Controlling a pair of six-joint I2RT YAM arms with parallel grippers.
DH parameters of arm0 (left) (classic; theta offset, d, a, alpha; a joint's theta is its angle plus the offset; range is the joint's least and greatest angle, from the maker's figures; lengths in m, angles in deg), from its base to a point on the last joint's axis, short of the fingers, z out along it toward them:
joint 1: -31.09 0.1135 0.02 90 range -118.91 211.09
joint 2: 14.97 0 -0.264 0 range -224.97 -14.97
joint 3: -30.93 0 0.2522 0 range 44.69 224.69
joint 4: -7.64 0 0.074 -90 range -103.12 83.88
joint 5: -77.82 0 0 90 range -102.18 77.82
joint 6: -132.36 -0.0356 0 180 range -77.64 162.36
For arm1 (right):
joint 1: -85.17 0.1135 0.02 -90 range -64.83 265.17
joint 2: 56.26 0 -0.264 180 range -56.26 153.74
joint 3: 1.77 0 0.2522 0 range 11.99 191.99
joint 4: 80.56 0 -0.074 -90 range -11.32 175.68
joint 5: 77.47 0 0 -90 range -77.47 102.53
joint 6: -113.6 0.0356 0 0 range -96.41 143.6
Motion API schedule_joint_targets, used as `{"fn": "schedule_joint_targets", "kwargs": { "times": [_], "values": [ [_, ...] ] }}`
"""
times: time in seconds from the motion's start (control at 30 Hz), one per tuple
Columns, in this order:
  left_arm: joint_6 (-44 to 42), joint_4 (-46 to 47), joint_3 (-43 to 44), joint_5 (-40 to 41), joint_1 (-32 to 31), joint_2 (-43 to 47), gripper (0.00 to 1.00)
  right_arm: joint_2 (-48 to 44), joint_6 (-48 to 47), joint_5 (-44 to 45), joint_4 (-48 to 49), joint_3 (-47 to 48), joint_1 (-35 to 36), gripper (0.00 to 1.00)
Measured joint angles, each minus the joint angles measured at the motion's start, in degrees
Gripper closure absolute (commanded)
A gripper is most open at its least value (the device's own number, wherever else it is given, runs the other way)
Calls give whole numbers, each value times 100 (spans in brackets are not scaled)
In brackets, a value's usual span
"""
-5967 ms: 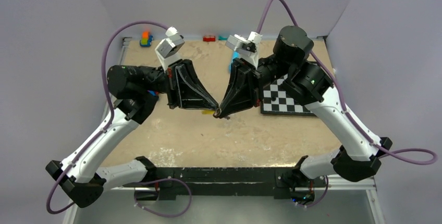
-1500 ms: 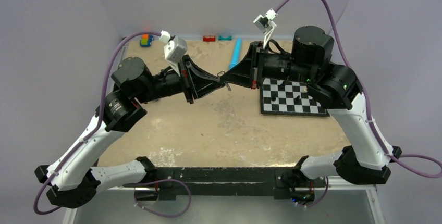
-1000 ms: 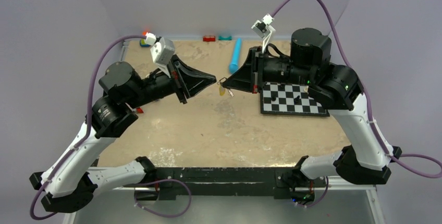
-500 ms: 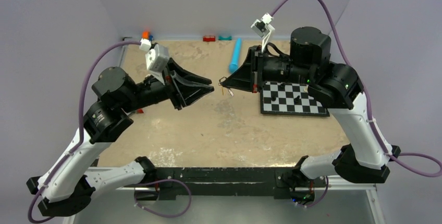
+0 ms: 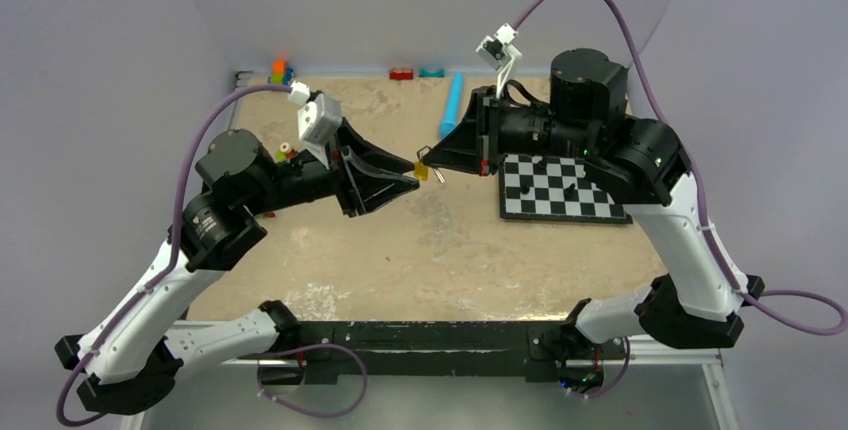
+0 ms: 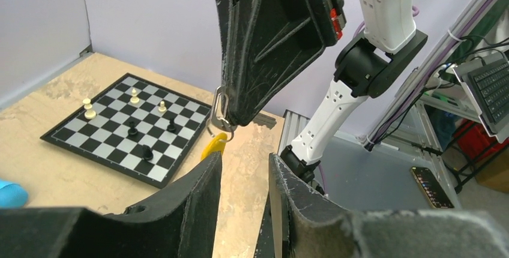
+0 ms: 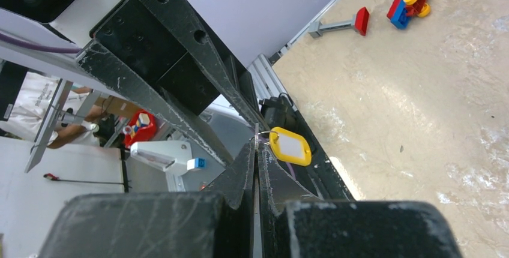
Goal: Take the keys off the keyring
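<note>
Left wrist view: right jaws clamped on keyring point(image 6: 220, 107), yellow key point(image 6: 215, 146) tag dangling below; left jaws parted, holding nothing

Matt black plastic on the left gripper point(image 6: 243, 165), grainy and scuffed pale along the finger edges — same scratched, dull finish on the right gripper point(image 6: 233, 119). Thin bright metal for the keyring point(image 6: 220, 105); smooth, glossy yellow plastic for the key point(image 7: 290, 146) tag. Rough, mottled tan wood-like top on the table point(image 5: 450, 250), worn whitish in patches. Smooth, faintly shiny print on the chessboard point(image 6: 102, 141).
</note>
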Motion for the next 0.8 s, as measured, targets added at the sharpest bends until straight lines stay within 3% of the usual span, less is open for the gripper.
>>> {"fn": "schedule_joint_targets", "kwargs": {
  "times": [0.8],
  "values": [
    [-2,577,-74,-280,0,-197,64,39,2,-42,131,-4,0,100]
  ]
}}
